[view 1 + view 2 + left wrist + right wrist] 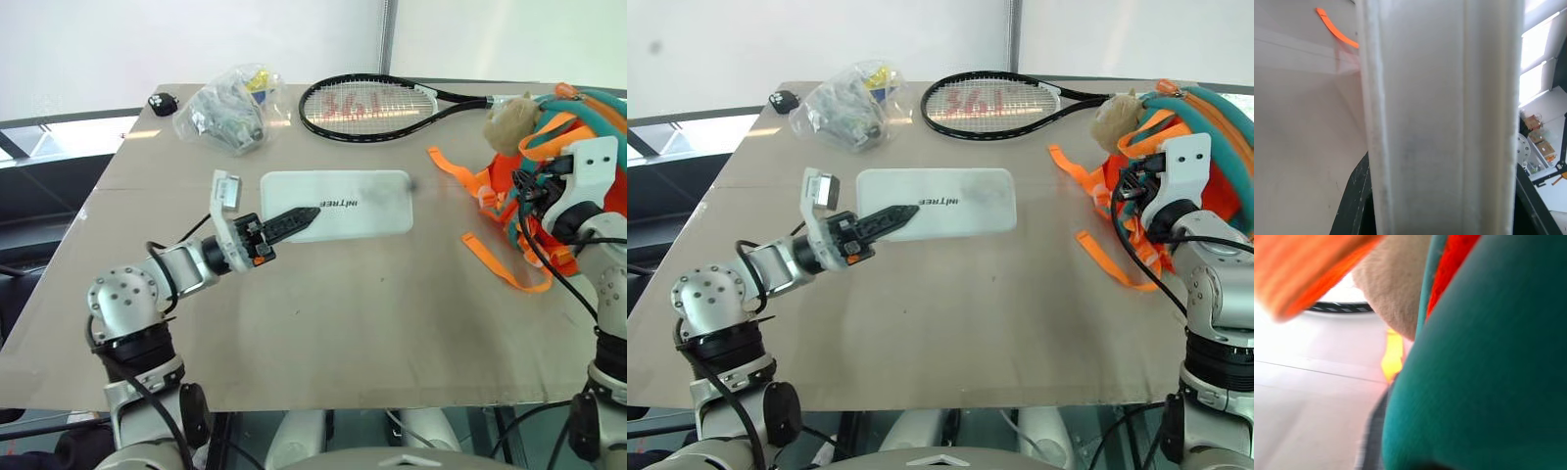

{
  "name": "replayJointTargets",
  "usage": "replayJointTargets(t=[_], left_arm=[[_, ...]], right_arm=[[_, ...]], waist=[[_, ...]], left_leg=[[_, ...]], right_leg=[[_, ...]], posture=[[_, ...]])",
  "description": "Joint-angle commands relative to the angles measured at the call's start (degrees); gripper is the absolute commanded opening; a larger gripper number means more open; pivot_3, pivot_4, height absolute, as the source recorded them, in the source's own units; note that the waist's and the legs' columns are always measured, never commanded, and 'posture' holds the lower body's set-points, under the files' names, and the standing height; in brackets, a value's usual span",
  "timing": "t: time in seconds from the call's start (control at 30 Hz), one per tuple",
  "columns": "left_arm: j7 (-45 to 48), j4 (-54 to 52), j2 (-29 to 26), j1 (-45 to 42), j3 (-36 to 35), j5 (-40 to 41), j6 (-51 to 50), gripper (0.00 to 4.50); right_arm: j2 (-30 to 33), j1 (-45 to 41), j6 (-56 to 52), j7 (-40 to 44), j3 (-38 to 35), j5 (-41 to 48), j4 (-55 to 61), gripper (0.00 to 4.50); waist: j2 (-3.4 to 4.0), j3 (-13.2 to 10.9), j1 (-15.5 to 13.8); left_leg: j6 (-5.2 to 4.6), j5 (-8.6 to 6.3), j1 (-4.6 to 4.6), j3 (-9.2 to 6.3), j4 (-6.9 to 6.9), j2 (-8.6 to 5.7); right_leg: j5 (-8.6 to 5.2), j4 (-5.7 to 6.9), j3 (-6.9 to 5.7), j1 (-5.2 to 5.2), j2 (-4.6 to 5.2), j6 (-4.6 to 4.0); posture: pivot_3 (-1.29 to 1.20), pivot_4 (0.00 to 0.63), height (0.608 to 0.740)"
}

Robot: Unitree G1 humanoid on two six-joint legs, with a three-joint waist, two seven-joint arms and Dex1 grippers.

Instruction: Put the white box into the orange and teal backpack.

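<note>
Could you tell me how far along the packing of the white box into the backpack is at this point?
Early. The left gripper is shut on the white box, gripping its near end over the table. The right gripper, shut, is at the backpack, against its teal fabric. Left: carrying the box across and sliding it inside.

Left claw (294, 221) clamped, arm reaching inward, right claw (524, 186) closed, raised

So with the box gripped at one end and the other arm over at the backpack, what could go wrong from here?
1. The left gripper holds the white box by one short end, so the long free end may sag or twist out.
2. The right gripper is shut amid the backpack fabric and orange straps; these could snag.
3. No clear opening shows on the backpack, so the box may jam at the rim.
</note>
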State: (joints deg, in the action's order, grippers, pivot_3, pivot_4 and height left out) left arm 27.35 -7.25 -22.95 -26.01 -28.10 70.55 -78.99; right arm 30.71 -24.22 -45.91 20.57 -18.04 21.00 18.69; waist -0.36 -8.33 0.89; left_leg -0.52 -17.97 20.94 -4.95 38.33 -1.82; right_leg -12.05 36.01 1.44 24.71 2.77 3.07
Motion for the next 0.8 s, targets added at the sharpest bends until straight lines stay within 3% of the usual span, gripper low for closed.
replayJointTargets(t=[0.03, 0.23, 0.33, 0.4, 0.53, 0.6, 0.8], left_arm=[[-3.6, -0.1, 0.8, -1.3, -3.8, 3.8, 5.1, 1.21], [-7.1, 7.0, -1.9, -6.6, -7.8, 4.1, 12.3, 1.21], [0.4, 5.6, -5.5, -6.8, -6.0, -1.5, 19.9, 1.21], [3.9, 4.8, -8.0, -6.6, -4.4, -5.1, 24.0, 1.21], [10.9, 8.2, -14.2, -8.9, -4.5, -4.8, 24.2, 1.21], [14.3, 8.4, -16.0, -9.1, -4.0, -4.8, 24.8, 1.21], [30.1, 3.7, -23.8, -6.3, 3.6, -9.9, 27.9, 1.21]], right_arm=[[0.4, -4.8, 5.1, 8.5, 2.0, 5.6, 1.5, 0.01], [-1.2, -15.3, 9.2, 22.6, 10.2, 11.4, -2.6, 0.01], [-0.6, -16.8, 7.5, 27.9, 12.8, 14.8, -0.9, 0.01], [0.8, -16.3, 5.6, 30.3, 13.1, 17.8, 1.6, 0.01], [6.5, -12.2, -0.5, 33.0, 10.6, 25.5, 8.2, 0.01], [9.6, -9.6, -1.1, 33.8, 10.5, 25.8, 9.7, 0.01], [12.6, -3.2, 2.7, 32.7, 8.4, 23.2, 7.6, 0.01]], waist=[[-0.01, 0.0, 0.1], [-0.1, -0.1, 0.3], [-0.13, -0.1, 0.7], [-0.13, -0.1, 0.7], [-0.16, -0.1, 0.3], [-0.18, -0.1, 0.0], [-0.22, -0.1, 0.0]], left_leg=[[0.01, 0.0, -0.03, 0.01, 0.02, 0.0], [0.13, 0.07, -0.2, -0.03, 0.05, 0.03], [0.14, 0.08, -0.06, -0.02, -0.01, 0.05], [0.14, 0.08, -0.01, -0.04, -0.04, 0.06], [0.13, 0.08, 0.61, -0.23, 0.05, -0.01], [0.13, 0.08, 1.02, -0.38, 0.15, -0.02], [0.13, 0.08, 0.94, -0.19, 0.11, -0.04]], right_leg=[[0.0, 0.09, 0.02, 0.0, 0.0, 0.0], [0.02, 0.39, 0.01, 0.0, -0.11, -0.05], [0.02, 0.34, 0.04, 0.15, -0.11, -0.06], [0.02, 0.2, 0.01, 0.16, -0.01, -0.05], [0.03, -0.07, -0.38, 0.51, 0.23, -0.04], [0.03, -0.05, -0.61, 0.82, 0.26, -0.04], [0.04, 0.08, -0.68, 0.85, 0.31, -0.05]], posture=[[0.0, 0.15, 0.74], [0.0, 0.15, 0.74], [0.0, 0.15, 0.74], [0.0, 0.15, 0.74], [0.0, 0.15, 0.74], [0.0, 0.15, 0.74], [0.0, 0.15, 0.74]])
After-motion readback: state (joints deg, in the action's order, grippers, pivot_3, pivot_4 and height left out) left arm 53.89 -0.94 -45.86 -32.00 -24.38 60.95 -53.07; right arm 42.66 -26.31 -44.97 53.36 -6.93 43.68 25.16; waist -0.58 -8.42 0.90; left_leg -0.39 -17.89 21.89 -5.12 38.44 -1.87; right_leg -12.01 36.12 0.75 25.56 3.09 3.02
